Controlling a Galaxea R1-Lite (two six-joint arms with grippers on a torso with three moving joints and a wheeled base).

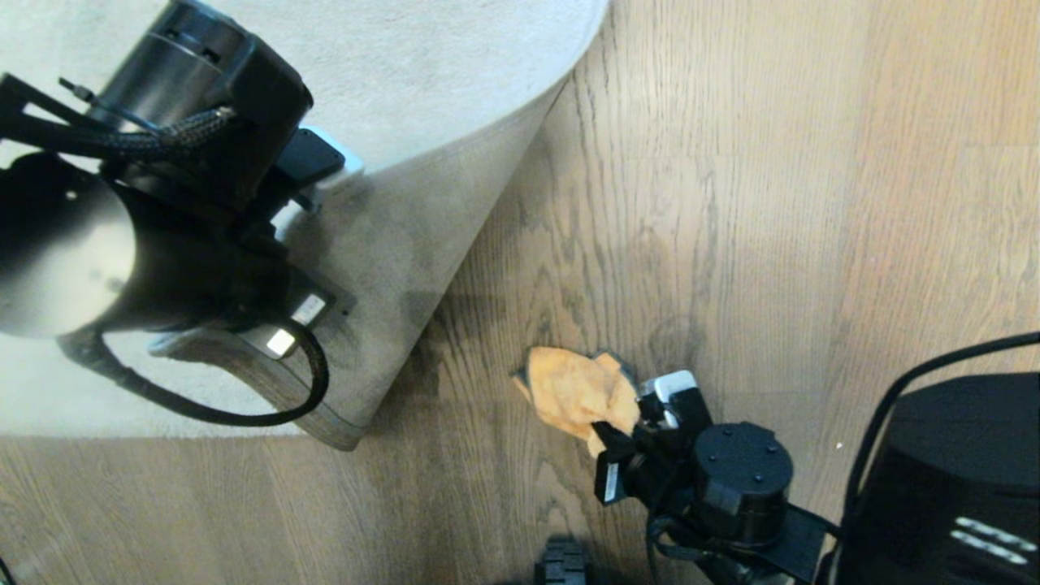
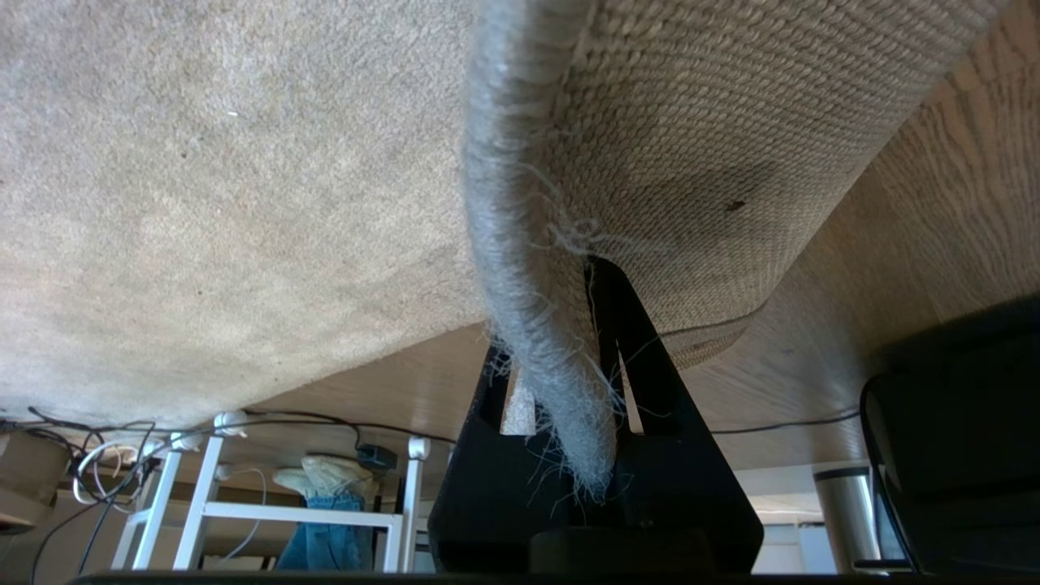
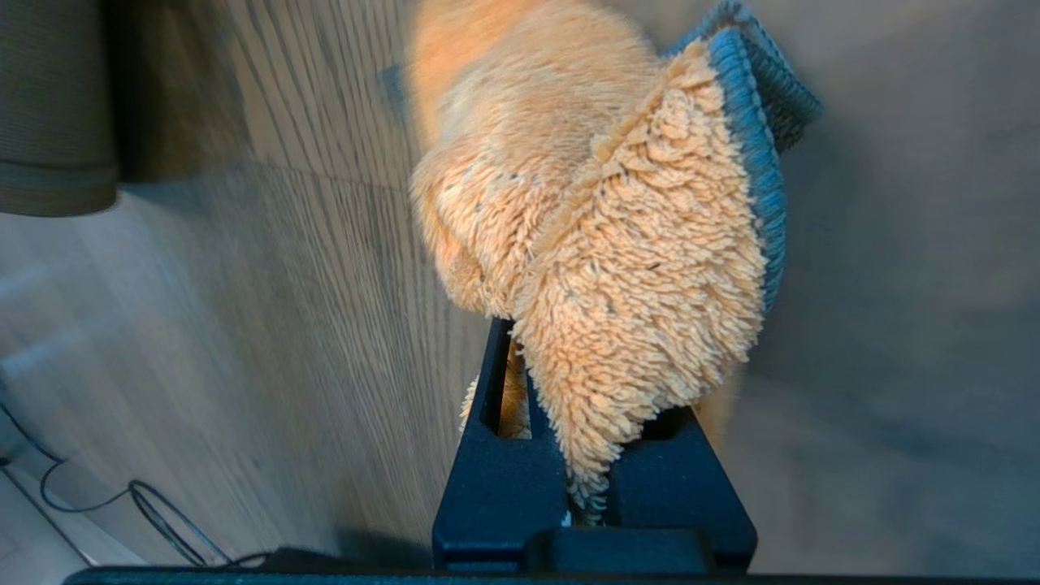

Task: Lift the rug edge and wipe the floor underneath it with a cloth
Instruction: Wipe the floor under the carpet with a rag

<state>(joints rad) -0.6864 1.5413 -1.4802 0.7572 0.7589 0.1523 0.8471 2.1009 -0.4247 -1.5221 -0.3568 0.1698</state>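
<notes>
Wood-grain floor (image 1: 731,203) fills most of your head view, with the pale rug (image 1: 390,65) spread over the upper left. Your left gripper (image 2: 597,357) is pinched tight on the rug edge (image 2: 528,309) and holds the corner up off the planks — you can see the beige woven backing (image 2: 715,146) curling overhead and frayed threads hanging between the fingers. Your right gripper (image 3: 589,455) sits low in the head view, just right of the lifted corner, clamped on an orange cloth (image 3: 617,244) with a blue hem. That cloth (image 1: 577,394) lies on bare floor beside the raised flap — not beneath it.
</notes>
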